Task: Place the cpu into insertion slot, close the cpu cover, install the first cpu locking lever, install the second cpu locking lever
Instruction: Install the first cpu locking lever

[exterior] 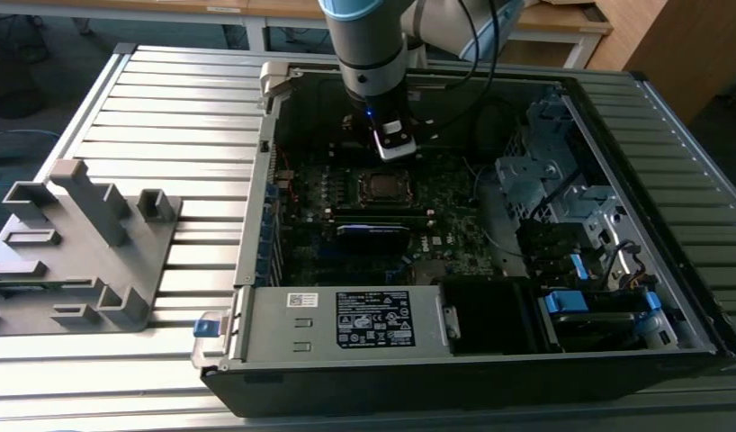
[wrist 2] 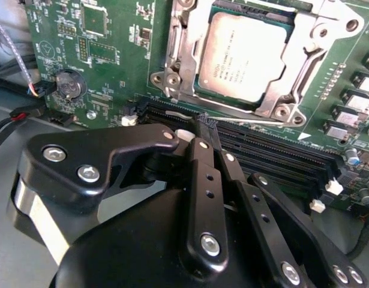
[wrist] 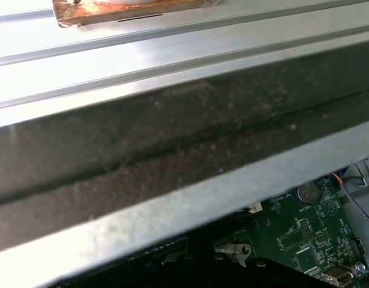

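1. The cpu [wrist 2: 247, 57] lies flat in the insertion slot [wrist 2: 203, 96], grey metal top up. The cpu cover [wrist 2: 292, 72] lies down around it, its window framing the chip.
2. In the exterior view the same socket sits near the middle of the green board [exterior: 446, 220], with the arm [exterior: 371, 54] standing over the case just behind it.
3. The gripper [wrist 2: 207, 123] has its black fingers [wrist 2: 203, 174] pressed together with nothing between them; the tips hang just short of the socket, over the long black memory slots [wrist 2: 262, 156].
4. Handling, as a judgement: the chip is light, stiff and thin, with a smooth top that offers little to pinch; its edges are the only safe hold, and the socket contacts under it would likely be fragile. Seated as it is, it looks best left alone.
5. The cover is thin sheet metal, probably springy, and likely better pushed flat than gripped. A thin wire lever [wrist 2: 178, 114] seems to run along the socket's near edge; it looks stiff and slippery, better hooked or pressed by a fingertip.
6. Room is tight. Memory slots lie on the near side of the socket, and small board parts crowd the other sides.
7. The case wall [exterior: 254, 180] and the drive cage [exterior: 548, 162] hem the arm in on both sides in the exterior view. The open way in is from above.
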Robot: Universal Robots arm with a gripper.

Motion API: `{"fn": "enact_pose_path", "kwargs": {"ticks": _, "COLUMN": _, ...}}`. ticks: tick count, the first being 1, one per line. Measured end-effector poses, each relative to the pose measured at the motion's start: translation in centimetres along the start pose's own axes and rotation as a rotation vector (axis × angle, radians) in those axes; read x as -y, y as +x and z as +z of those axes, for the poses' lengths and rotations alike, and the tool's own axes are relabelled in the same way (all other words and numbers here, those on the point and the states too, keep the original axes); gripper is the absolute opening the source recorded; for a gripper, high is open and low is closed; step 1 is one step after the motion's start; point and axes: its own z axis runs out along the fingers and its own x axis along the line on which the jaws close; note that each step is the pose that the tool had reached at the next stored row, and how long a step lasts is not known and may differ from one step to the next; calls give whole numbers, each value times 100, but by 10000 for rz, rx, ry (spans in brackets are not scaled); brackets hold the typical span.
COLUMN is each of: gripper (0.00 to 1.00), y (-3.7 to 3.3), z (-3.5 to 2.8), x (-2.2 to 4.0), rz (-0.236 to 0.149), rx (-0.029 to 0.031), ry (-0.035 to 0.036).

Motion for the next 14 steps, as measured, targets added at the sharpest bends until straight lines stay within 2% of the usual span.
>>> {"fn": "enact_pose_path", "kwargs": {"ticks": 5, "gripper": 11, "y": 4, "z": 21, "x": 6, "rz": 43, "rx": 5, "ry": 0}}
{"fn": "enact_pose_path", "kwargs": {"ticks": 14, "gripper": 11, "y": -29, "z": 39, "x": -4, "rz": 44, "rx": 6, "ry": -3}}
